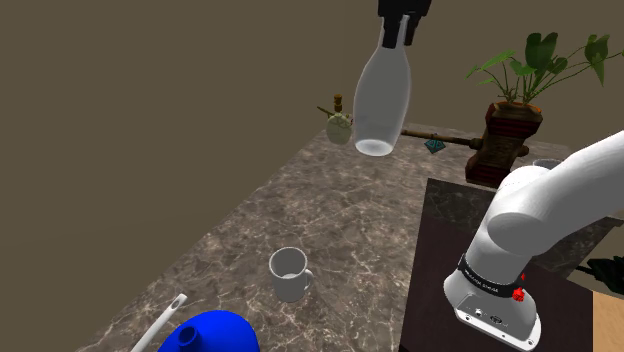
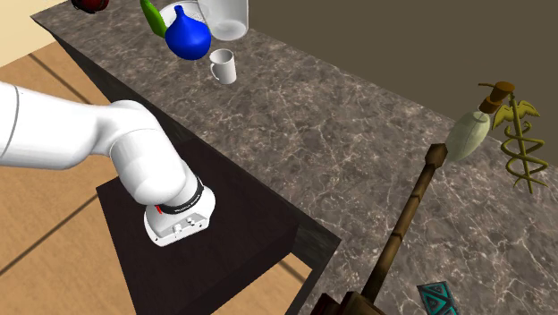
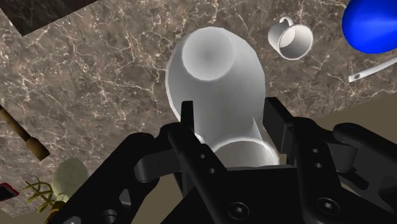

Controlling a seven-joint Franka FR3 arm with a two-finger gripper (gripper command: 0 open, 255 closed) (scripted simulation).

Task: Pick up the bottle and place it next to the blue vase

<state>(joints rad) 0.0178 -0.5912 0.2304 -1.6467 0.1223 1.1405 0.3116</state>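
Observation:
A white bottle [image 1: 383, 100] hangs high above the marble counter [image 1: 330, 220], neck up and slightly tilted. My black gripper [image 1: 399, 35] is shut on its neck. In the wrist view the fingers [image 3: 189, 121] clasp the neck of the bottle [image 3: 216, 83], whose base points down at the counter. The blue vase [image 1: 212, 335] stands at the counter's near end in the shoulder view, well away from the bottle. It also appears as the blue vase [image 2: 188, 36] in the second exterior view and the blue vase [image 3: 372, 25] in the wrist view.
A white mug [image 1: 289, 273] stands between the vase and the counter's middle. A white utensil [image 1: 160, 325] lies beside the vase. A small corked flask [image 1: 340, 125], a wooden staff [image 2: 407, 224], a gold ornament [image 2: 523, 143] and a potted plant [image 1: 515, 120] crowd the far end.

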